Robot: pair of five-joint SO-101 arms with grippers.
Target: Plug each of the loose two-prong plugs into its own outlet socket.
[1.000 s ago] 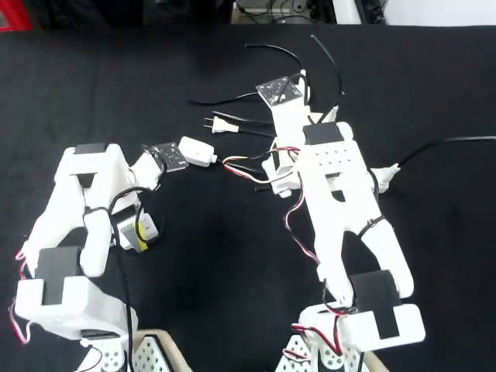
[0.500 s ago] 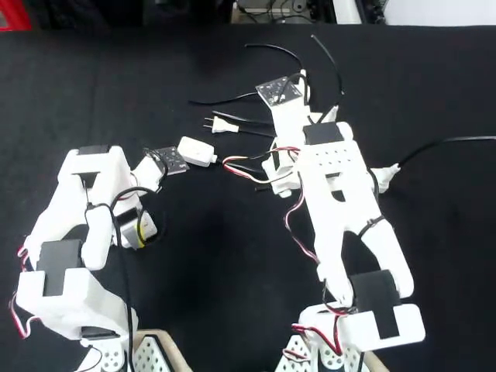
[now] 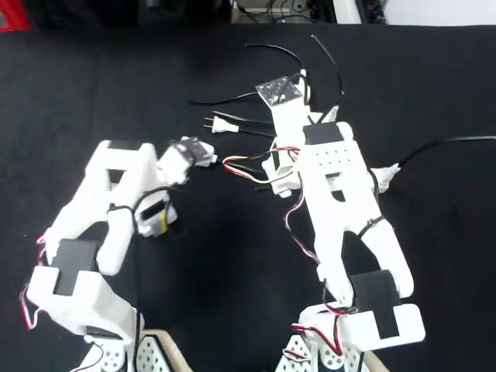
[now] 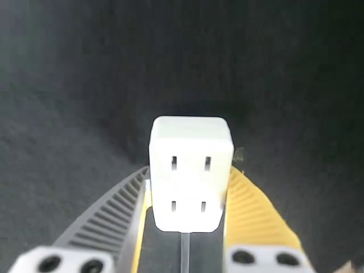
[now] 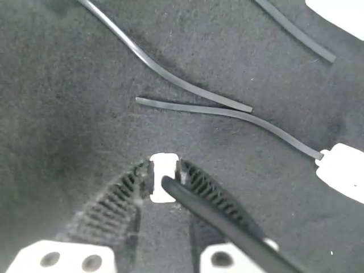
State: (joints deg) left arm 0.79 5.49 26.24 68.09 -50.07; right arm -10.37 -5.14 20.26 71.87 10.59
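Overhead, at centre left: left gripper (image 3: 194, 152) clenched on the white outlet block (image 3: 206, 156), against the black table (image 3: 85, 85). At upper centre, right gripper (image 3: 288, 84); just left of it, a loose plug (image 3: 220, 124) flat on the table, prongs pointing left.

From the left wrist, mid-frame: outlet block gripped from both sides, slotted face to the camera.

From the right wrist, lower centre: jaws closed around a small white plug (image 5: 164, 177), black cord (image 5: 216, 219) trailing toward the lens.
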